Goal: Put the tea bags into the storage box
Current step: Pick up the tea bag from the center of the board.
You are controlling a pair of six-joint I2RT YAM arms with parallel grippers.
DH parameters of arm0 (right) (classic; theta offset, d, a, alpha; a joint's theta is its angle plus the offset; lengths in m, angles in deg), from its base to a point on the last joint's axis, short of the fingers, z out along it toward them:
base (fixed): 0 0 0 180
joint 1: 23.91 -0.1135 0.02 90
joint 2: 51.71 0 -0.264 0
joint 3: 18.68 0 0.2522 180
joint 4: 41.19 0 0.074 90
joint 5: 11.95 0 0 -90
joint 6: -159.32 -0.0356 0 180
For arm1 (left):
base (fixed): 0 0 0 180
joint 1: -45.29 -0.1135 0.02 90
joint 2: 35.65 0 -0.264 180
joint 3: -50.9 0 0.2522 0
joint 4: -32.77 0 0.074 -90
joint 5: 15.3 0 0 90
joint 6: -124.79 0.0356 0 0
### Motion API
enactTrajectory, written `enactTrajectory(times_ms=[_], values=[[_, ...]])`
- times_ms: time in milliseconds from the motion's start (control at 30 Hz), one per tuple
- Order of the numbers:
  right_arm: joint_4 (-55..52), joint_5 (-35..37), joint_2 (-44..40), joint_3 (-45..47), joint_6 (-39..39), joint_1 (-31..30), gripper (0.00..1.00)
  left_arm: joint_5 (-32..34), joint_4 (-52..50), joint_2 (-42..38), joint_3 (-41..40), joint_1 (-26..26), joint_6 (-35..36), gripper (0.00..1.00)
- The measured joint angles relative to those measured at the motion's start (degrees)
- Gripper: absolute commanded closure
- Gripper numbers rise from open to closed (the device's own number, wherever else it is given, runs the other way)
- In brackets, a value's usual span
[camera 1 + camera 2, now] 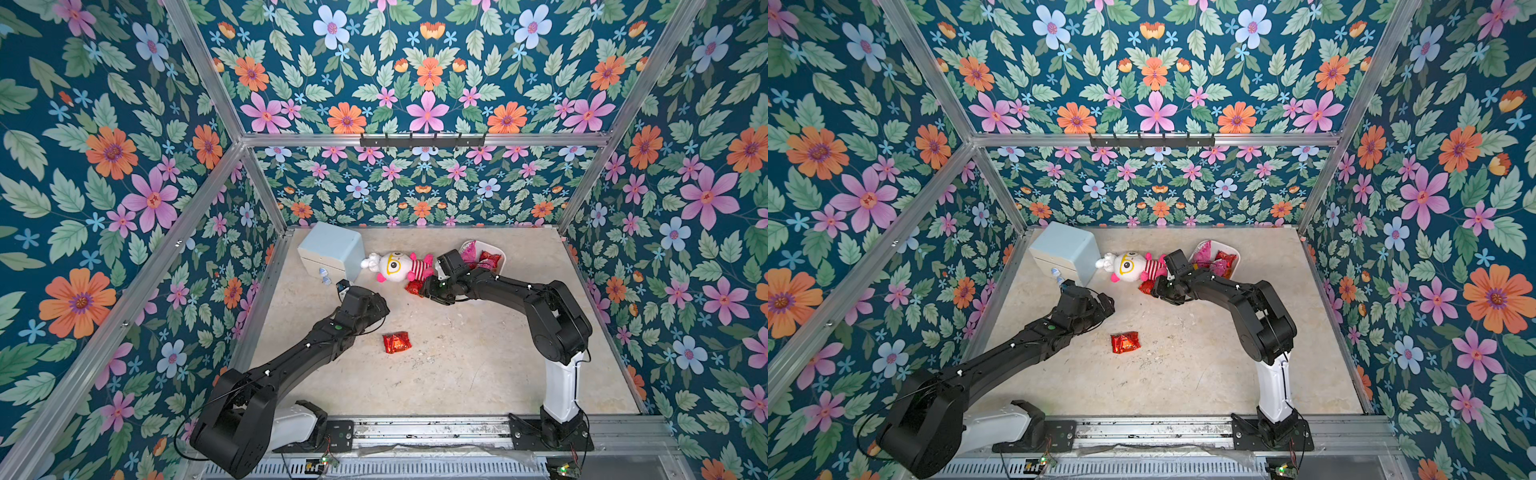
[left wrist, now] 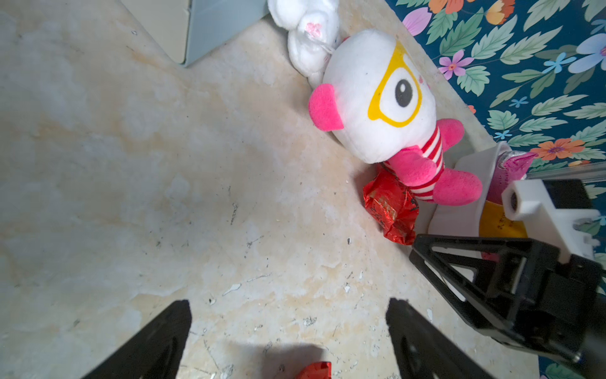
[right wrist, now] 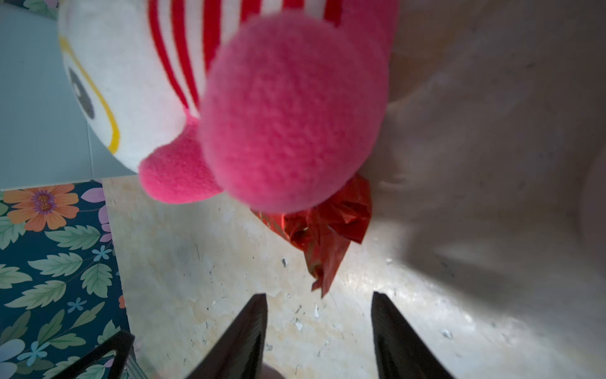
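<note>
Tea bags [image 1: 489, 259]: several crinkly foil sachets, pink, red and one yellow, lie inside the storage box [image 1: 502, 259]. I see two more red ones out on the table [image 1: 478, 374].
Loose tea bag [image 1: 397, 343]: red, flat near the table's middle, well apart from everything else. It shows in both top views [image 1: 1125, 342].
Tucked tea bag [image 3: 324, 236]: red and crumpled, partly under the pink foot of the plush doll [image 1: 399, 266], just beside the box wall.
Storage box: a white open tub near the table's far edge, right of the middle.
Right gripper [image 3: 318, 295]: my right pincer is released, its fingers apart with nothing between them. It sits low over the table, tips just short of the tucked tea bag's corner.
Left gripper [image 2: 290, 302]: released too, fingers spread wide and not closed on anything. It hangs above the table left of the middle, in front of the cabinet [image 1: 332, 249].
Plush doll: white and pink, lying along the far edge between cabinet and box, head toward the cabinet.
Cabinet: a pale blue cube in the table's far left corner.
Table: a pale marbled top, scuffed and flecked.
</note>
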Motion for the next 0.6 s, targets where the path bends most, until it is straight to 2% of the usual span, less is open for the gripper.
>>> enactTrajectory(times_ms=[100, 267, 367, 433, 600], values=[[0.13, 0.02, 1.33, -0.98, -0.02, -0.02, 0.53, 0.04, -0.04, -0.02, 0.02, -0.02, -0.02, 0.01], [-0.04, 0.07, 3.96, -3.32, -0.15, -0.09, 0.83, 0.09, -0.04, 0.24, 0.13, -0.07, -0.02, 0.01], [-0.44, 0.39, 4.37, -3.72, 0.09, -0.07, 0.95, 0.13, 0.11, 0.13, -0.15, -0.07, -0.24, 0.01], [-0.66, 0.44, 4.28, -3.89, 0.46, -0.07, 1.00, 0.11, 0.13, -0.04, -0.66, -0.07, -0.74, 0.01], [-1.99, 0.81, 2.69, -3.91, 1.64, -0.07, 1.00, 0.15, 0.04, -0.35, -1.36, -0.07, -1.09, 0.01]])
